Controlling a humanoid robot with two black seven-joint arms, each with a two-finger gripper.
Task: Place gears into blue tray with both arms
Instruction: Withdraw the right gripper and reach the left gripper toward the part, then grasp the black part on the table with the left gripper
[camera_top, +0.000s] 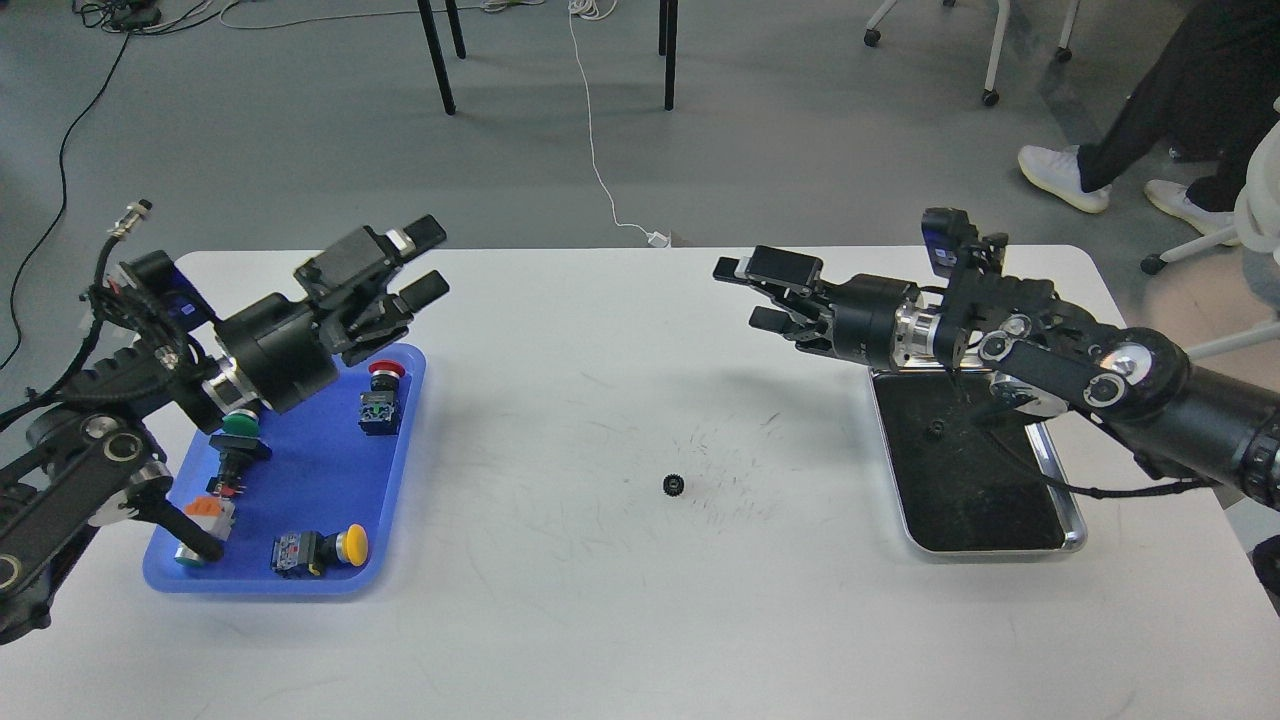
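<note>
From the head view, a single black gear (673, 485) lies flat on the white table (640, 620), near its middle, with the centre hole facing up; being round, it has no long axis to speak of. It sits well apart from both grippers, in the open stretch between the blue tray (400, 470) on the left and the steel tray (1075, 535) on the right.

A second small dark gear (934, 430) rests on the dark inside of the steel tray, toward its far end, just below the right arm's wrist; it is too small to tell which way it faces.

The left gripper (430, 260) hangs above the far corner of the blue tray, its two fingers parted with a clear gap and nothing between them, pointing up and to the right. The right gripper (750, 295) reaches leftward over bare table beyond the steel tray's far-left corner, its fingers likewise spread and empty.

The blue tray runs lengthwise away from the robot and holds push-button switches: red-capped (382, 395), green-capped (238, 440) and yellow-capped (320, 550), plus an orange-and-white piece (205, 515). No gear is visible in it.
</note>
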